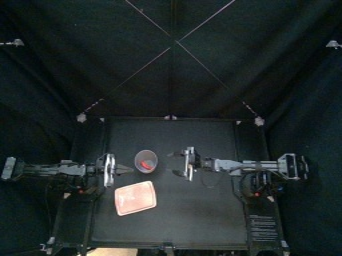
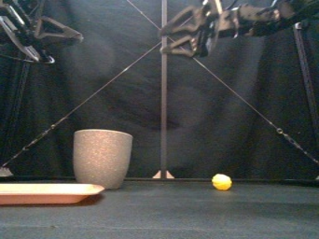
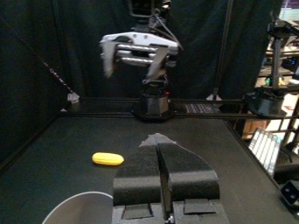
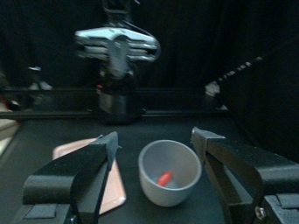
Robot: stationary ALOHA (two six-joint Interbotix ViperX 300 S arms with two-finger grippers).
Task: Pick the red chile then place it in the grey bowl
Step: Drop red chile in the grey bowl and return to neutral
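Note:
The tall grey speckled cup [image 1: 144,160] [image 2: 103,157] stands left of the table's middle. The red chile [image 4: 166,178] lies inside it, on the bottom. My right gripper [image 4: 156,138] [image 1: 189,163] [image 2: 187,42] hangs high above the table, to the right of the cup. It is open and holds nothing. My left gripper [image 3: 162,140] [image 1: 110,168] rests to the left of the cup with its jaws pressed together and nothing between them.
A flat pink tray [image 1: 135,199] [image 2: 44,193] lies in front of the cup, near the table's front. A small yellow toy [image 2: 222,181] [image 3: 107,158] sits on the table to the right of the cup.

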